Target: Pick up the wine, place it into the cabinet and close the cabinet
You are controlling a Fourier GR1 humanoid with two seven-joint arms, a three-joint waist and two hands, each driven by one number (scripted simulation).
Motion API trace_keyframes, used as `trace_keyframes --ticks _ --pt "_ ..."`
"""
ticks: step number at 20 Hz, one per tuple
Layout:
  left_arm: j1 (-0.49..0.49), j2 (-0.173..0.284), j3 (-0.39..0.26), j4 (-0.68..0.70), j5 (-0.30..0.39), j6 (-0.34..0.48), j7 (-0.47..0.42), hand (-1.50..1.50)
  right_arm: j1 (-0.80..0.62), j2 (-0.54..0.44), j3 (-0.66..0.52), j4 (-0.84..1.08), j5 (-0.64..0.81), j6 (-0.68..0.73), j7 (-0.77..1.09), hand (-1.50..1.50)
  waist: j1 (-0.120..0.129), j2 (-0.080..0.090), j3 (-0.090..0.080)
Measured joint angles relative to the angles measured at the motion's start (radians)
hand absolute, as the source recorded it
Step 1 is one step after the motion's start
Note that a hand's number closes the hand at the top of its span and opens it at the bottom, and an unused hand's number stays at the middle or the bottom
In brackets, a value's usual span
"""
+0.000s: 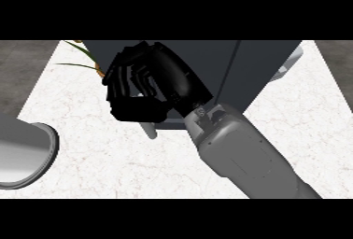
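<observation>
A: Where is the wine, as far as you can see?

B: You won't find the bottle anywhere in the head view. Take the cabinet point(255, 70) as your landmark: it is the dark grey box at the far side of the white marble counter point(103, 154), and a thin vertical seam runs down its front, right of the middle. Whether the bottle stands inside it you cannot tell from here.

A: And the hand?

B: Your right hand point(141, 81) lies across the cabinet's left front, fingers curled in toward the palm. It may be closed round something, but the black fingers hide whatever is there, so you cannot tell if it holds a thing or is simply clenched. A pale grey handle point(149, 130) pokes out just below the hand, at the cabinet's lower edge.

A: What else is near the cabinet?

B: Green plant leaves point(82, 58) show at its left side, behind the hand. Well to the cabinet's left and nearer to you, a grey cylinder end point(24, 154) comes in from the edge; it is a separate rimmed object.
</observation>
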Motion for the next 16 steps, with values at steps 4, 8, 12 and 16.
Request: trace_keyframes --ticks 4,8,12,16 --pt "-0.082 -0.022 -0.061 0.007 -0.036 0.049 0.055 -1.50 -0.023 -0.009 -0.056 0.074 -0.023 0.061 -0.082 1.50 -0.007 -0.006 -0.003" --pt "-0.148 -0.049 -0.128 0.008 -0.080 0.096 0.089 -1.50 -0.037 -0.017 -0.082 0.131 -0.048 0.123 -0.154 1.50 -0.006 -0.015 -0.006" --pt "-0.212 -0.077 -0.178 0.021 -0.121 0.144 0.106 -1.50 -0.051 -0.023 -0.091 0.175 -0.051 0.159 -0.217 1.50 -0.003 -0.020 -0.012" --pt "-0.270 -0.103 -0.226 0.040 -0.153 0.189 0.120 -1.50 -0.066 -0.036 -0.098 0.215 -0.059 0.200 -0.282 1.50 -0.001 -0.021 -0.017"
